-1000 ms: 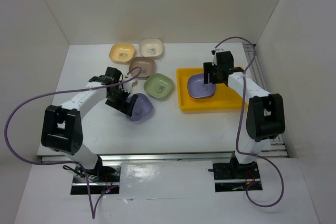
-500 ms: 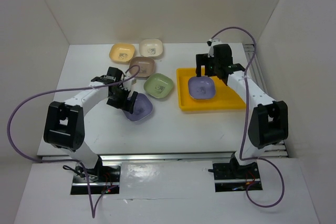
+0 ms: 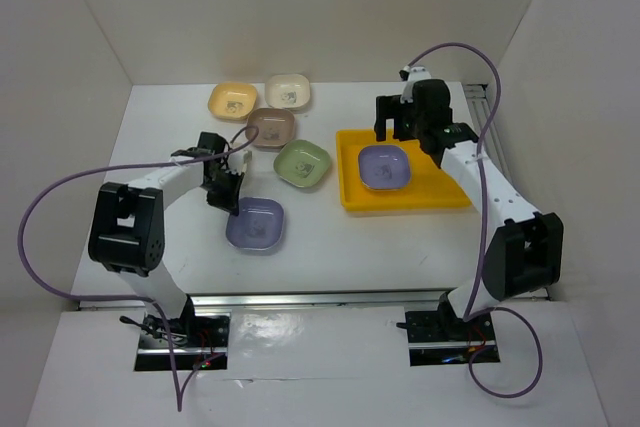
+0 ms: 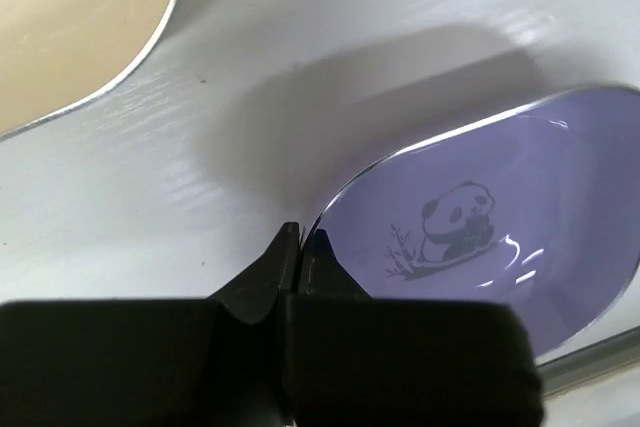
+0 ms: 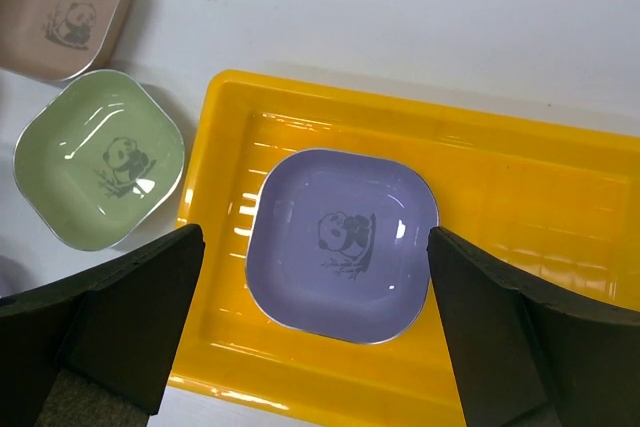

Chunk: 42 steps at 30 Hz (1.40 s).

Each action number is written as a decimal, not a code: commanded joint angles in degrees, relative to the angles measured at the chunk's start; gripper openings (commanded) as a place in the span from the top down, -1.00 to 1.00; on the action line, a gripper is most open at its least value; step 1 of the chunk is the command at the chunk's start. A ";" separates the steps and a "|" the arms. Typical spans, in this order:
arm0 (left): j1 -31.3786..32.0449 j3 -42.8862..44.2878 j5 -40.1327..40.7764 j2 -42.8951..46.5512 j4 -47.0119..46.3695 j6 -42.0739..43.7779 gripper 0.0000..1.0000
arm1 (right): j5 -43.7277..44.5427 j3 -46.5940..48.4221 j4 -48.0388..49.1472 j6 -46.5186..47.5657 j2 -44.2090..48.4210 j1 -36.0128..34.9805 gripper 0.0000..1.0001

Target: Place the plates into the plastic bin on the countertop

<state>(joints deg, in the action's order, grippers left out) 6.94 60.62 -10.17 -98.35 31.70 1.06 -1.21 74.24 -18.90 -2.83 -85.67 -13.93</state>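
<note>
A lilac plate (image 3: 255, 225) (image 4: 480, 237) lies on the white countertop (image 3: 340, 247), left of centre. My left gripper (image 3: 228, 202) (image 4: 301, 235) is shut, its fingertips pinching that plate's rim at the far left corner. A second lilac plate (image 3: 384, 167) (image 5: 342, 244) rests inside the yellow plastic bin (image 3: 440, 197) (image 5: 520, 167). Above it hangs my right gripper (image 3: 397, 137) (image 5: 313, 237), open wide and empty. Green (image 3: 302, 164) (image 5: 100, 157), brown (image 3: 270, 127) (image 5: 60, 7), yellow (image 3: 233, 100) and cream (image 3: 288, 92) plates sit on the countertop.
White walls close in the countertop on three sides. A tan plate's edge (image 4: 70, 17) shows at the upper left of the left wrist view. Purple cables loop from both arms.
My left gripper has shut on the lilac plate's rim; the plate went from tilted to flat and slid toward the front. My right gripper rose and drew back from the bin's plate.
</note>
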 commanded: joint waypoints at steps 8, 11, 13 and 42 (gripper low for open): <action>0.27 1.07 -1.60 10.10 8.64 7.47 1.00 | -6.52 4.86 0.34 -0.25 -1.34 -11.53 -1.00; 0.97 8.00 -1.17 10.10 12.15 6.86 1.00 | -8.19 4.86 3.50 -2.44 -3.45 -19.08 -1.00; 0.97 14.15 -1.16 8.35 14.26 6.15 1.00 | -8.72 4.86 6.06 -4.54 -4.59 -21.91 -1.00; 0.19 33.16 -6.28 3.51 16.37 -1.68 -0.51 | 3.67 9.70 7.58 -13.08 -14.89 -30.63 1.00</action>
<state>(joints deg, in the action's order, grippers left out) 7.38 93.30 -17.50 -97.38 51.70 1.13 1.54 81.25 -9.26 -18.37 -103.24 -42.96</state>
